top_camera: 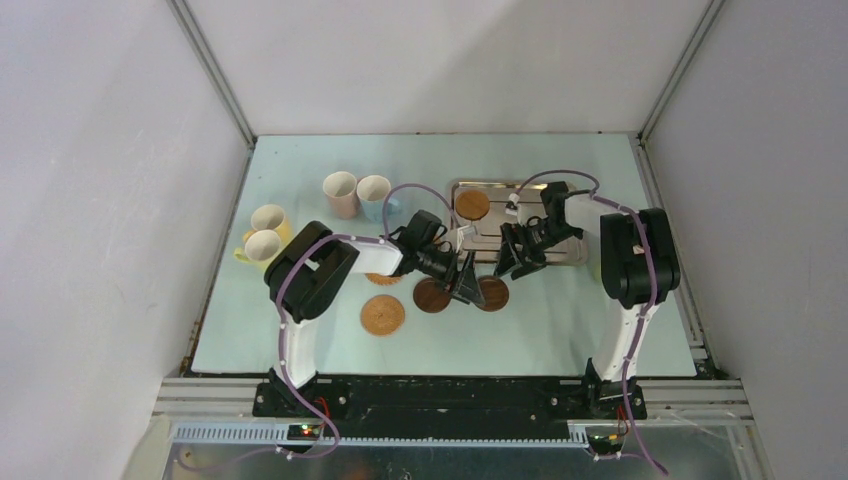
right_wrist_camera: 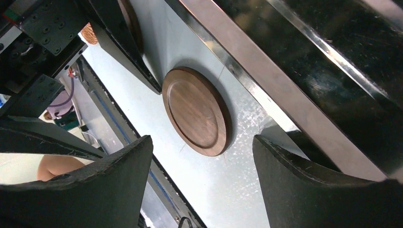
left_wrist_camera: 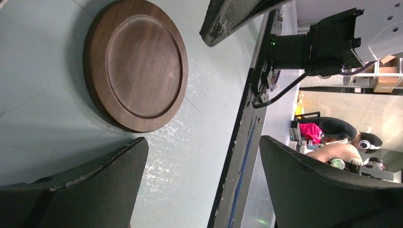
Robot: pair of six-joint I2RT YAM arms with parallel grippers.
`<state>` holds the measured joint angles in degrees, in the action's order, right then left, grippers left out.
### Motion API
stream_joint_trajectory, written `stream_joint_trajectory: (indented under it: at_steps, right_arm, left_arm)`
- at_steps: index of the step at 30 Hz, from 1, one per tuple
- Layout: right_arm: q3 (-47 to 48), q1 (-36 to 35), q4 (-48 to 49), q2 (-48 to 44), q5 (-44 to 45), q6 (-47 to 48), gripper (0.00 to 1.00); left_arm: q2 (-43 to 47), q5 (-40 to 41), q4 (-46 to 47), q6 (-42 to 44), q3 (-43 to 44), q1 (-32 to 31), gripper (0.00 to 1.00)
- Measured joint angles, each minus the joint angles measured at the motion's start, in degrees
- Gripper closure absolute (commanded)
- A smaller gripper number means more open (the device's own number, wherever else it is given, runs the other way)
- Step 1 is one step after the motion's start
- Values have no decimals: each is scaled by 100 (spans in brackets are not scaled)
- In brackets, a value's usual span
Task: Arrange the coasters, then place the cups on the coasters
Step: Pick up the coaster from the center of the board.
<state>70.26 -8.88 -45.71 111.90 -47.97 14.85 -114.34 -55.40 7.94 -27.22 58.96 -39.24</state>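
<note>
Since one light coaster point(top_camera: 472, 204) sits on the tray point(top_camera: 492, 222), I'm mid-arranging. My left gripper point(left_wrist_camera: 203, 142) and right gripper point(right_wrist_camera: 202, 142) gape empty; I'd fetch it next.

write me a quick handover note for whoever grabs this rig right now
left gripper: open, empty, low between the two dark coasters.
right gripper: open, empty, at the tray's near edge.
tan coasters: one in the tray, one on the table near front, one half under the left arm.
cups: pink, blue, two yellow, back left, all off coasters.
left to do: finish arranging coasters, then seat cups.
</note>
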Motion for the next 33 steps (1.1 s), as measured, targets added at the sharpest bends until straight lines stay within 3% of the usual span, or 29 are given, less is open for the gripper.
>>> stream_joint_trajectory:
  at_steps: [21, 33]
  right_arm:
    - [-79, -140, -201, 254, -481, -149, 24]
    - [199, 179, -916, 651, -1502, 938, 30]
  left_arm:
    - [-164, -238, -114, -437, 138, -162, 2]
    - [-212, -181, -417, -586, 262, -155, 2]
